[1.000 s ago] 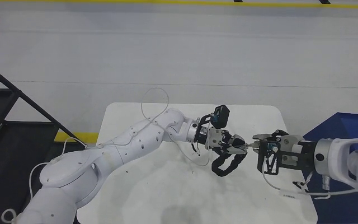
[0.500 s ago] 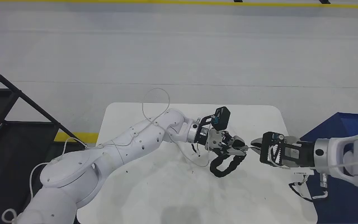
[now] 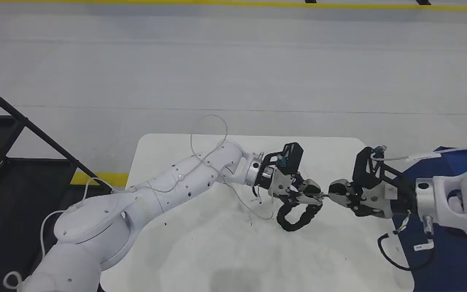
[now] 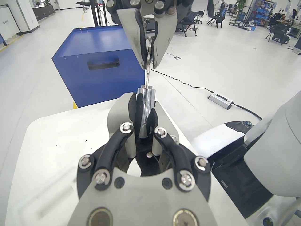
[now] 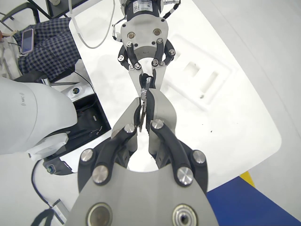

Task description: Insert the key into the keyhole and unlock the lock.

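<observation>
My left gripper (image 3: 304, 192) is shut on the lock (image 4: 145, 105), a chrome cylinder with a black cable loop (image 3: 295, 217) hanging under it above the white table (image 3: 197, 248). Facing it from the right, my right gripper (image 3: 337, 193) is shut on the flat head of the key (image 5: 141, 114). The key's blade (image 4: 148, 78) reaches into the end of the cylinder. In the left wrist view the right gripper (image 4: 148, 67) stands just beyond the left gripper (image 4: 144, 102). The right wrist view has the left gripper (image 5: 147, 86) meeting the right gripper (image 5: 145, 97) tip to tip.
A white foam tray (image 5: 202, 76) with rectangular recesses lies on the table beneath the grippers. A blue cabinet (image 4: 94, 55) stands off the table's right edge. A short yellow strip (image 4: 56, 202) lies near the left arm's side. A thin white cable (image 3: 208, 139) loops over the left arm.
The right gripper has rolled about its own axis with the key held at the cylinder, and its wrist has turned over. The left gripper and lock have shifted only slightly.
</observation>
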Robot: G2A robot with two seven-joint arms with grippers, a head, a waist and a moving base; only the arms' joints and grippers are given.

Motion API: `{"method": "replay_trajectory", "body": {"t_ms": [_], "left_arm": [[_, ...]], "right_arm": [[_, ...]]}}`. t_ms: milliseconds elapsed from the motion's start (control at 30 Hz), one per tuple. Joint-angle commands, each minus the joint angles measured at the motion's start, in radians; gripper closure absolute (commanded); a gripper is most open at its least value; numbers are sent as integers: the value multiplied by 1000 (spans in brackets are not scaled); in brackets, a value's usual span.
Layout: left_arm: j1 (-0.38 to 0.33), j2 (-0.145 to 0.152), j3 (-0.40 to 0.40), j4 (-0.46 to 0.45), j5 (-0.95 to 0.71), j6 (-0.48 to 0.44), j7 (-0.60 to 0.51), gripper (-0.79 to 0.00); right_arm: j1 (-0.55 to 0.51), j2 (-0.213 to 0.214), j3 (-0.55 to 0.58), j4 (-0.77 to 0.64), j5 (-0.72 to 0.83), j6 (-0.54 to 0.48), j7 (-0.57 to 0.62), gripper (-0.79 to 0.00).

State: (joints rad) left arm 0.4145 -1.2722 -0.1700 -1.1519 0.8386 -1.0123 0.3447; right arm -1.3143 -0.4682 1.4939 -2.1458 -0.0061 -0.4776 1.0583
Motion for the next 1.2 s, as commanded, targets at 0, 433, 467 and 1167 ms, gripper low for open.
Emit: {"method": "replay_trajectory", "body": {"t_ms": [0,433,467,1167], "left_arm": [[0,-3,0,5,23,0,16,0],[6,-23,0,47,130,0,122,0],[9,-24,0,52,127,0,128,0],[13,-44,0,58,125,0,260,0]], "right_arm": [[-5,-1,2,8,28,14,1,0],[-48,-4,68,20,45,68,6,-785],[-52,-3,83,7,7,47,10,-785],[-373,-41,186,77,-279,-163,-318,-693]]}}
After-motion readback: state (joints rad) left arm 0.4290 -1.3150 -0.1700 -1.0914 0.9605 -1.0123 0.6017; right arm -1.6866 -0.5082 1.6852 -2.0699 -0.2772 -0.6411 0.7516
